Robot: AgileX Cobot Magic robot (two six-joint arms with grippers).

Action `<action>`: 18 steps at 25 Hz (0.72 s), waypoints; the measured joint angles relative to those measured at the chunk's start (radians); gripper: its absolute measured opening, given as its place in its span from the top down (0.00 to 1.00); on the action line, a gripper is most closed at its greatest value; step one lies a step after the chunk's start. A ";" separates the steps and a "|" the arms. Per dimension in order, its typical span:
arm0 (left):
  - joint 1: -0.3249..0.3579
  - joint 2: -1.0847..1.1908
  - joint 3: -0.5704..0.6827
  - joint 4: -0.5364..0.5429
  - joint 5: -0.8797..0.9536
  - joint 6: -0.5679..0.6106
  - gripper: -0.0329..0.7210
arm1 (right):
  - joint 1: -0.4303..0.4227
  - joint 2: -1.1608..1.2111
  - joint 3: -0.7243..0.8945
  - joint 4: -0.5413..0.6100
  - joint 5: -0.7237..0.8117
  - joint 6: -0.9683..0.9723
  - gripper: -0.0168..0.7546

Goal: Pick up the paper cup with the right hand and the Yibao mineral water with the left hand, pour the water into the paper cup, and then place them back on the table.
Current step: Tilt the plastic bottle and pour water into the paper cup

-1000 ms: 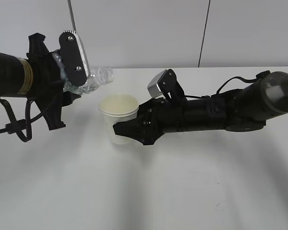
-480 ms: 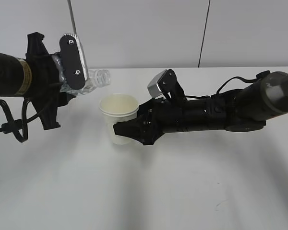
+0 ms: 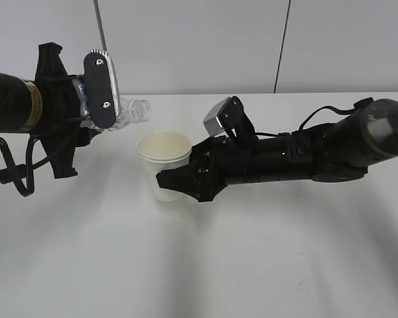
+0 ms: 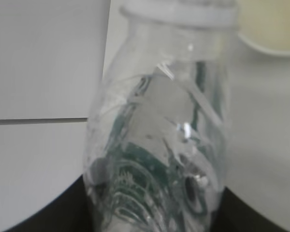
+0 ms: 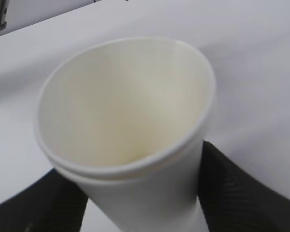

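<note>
My left gripper (image 3: 86, 116) is shut on the Yibao mineral water bottle (image 3: 127, 111) and holds it tipped on its side above the table (image 3: 199, 265), its capless neck pointing right, up and left of the paper cup (image 3: 163, 161). The left wrist view shows the clear bottle (image 4: 159, 145) with its green label between the black fingers (image 4: 48, 212). My right gripper (image 3: 176, 180) is shut on the cream-white paper cup and holds it upright. The right wrist view shows the cup (image 5: 130, 135) between the fingers (image 5: 241, 193). No water shows in the cup.
A white wall with a dark vertical seam (image 3: 282, 46) stands behind the table. The left arm's cables (image 3: 13, 175) hang at the far left.
The left gripper has moved the bottle slightly left and turned it, so the neck points more downward and sits a little lower. The right gripper and cup have stayed put.
</note>
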 joint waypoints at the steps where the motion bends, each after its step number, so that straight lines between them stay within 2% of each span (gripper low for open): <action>1: 0.000 0.000 0.000 0.003 0.001 0.000 0.53 | 0.000 0.000 0.000 -0.003 0.000 0.000 0.32; 18: 0.000 0.000 0.000 0.080 0.018 0.000 0.53 | 0.000 0.000 -0.017 -0.040 0.000 0.018 0.32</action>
